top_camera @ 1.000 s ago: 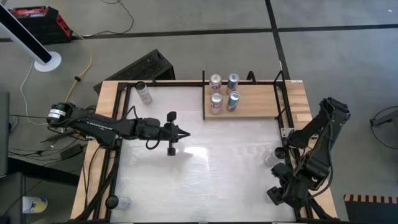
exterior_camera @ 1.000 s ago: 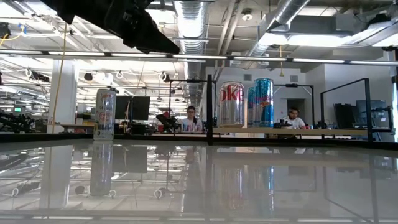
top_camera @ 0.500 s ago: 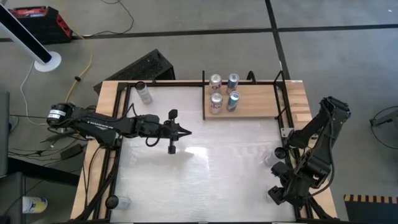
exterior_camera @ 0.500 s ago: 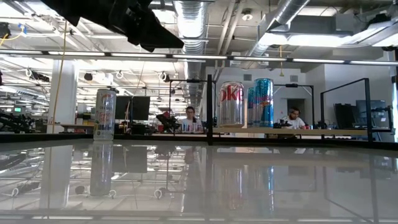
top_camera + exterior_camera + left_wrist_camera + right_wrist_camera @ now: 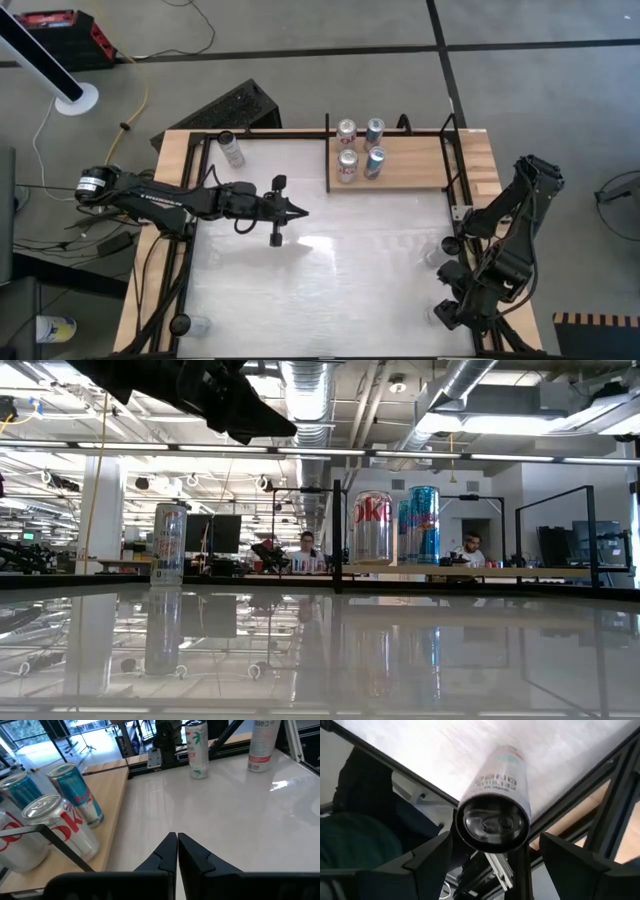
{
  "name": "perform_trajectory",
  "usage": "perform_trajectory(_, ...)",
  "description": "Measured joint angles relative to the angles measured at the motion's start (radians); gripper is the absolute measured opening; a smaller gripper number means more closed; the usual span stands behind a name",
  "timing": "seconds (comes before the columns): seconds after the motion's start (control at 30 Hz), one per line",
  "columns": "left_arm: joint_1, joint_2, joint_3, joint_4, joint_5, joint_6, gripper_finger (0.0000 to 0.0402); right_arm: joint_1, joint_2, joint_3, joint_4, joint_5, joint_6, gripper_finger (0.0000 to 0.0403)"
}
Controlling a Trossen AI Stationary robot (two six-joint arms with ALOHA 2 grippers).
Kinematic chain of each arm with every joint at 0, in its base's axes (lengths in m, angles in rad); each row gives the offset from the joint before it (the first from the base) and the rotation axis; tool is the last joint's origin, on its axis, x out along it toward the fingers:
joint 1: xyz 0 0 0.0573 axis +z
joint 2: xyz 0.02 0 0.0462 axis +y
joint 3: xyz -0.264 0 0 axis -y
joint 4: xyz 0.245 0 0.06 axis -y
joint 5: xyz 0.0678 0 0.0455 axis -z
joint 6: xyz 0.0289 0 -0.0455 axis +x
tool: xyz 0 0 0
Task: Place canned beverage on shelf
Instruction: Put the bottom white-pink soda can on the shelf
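High view: shelf (image 5: pixel 415 170) holds four cans (image 5: pixel 347 166); left claw (image 5: pixel 300 212) closed, right claw (image 5: pixel 492 850) open.

The shelf (image 5: pixel 410 168) lies along the table's (image 5: pixel 330 290) far edge, right of centre. Four cans (image 5: pixel 360 148) stand on the shelf's left part in two pairs, one pair behind the other. A single can (image 5: pixel 232 149) stands at the far left corner. Another can (image 5: pixel 197 325) stands near the near left corner, and one (image 5: pixel 433 255) near the right edge.
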Motion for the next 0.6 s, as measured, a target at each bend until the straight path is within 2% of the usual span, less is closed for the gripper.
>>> perform_trajectory(0.3, 0.000, 0.000, 0.000, -0.001, 0.000, 0.005, 0.0000, 0.007, 0.002, -0.016, 0.018, 0.017, 0.000, 0.0324)
perform_trajectory(0.6, 0.000, 0.000, 0.000, 0.006, 0.001, 0.027, 0.0000, 0.012, 0.057, -0.018, 0.050, 0.015, 0.000, 0.0324)
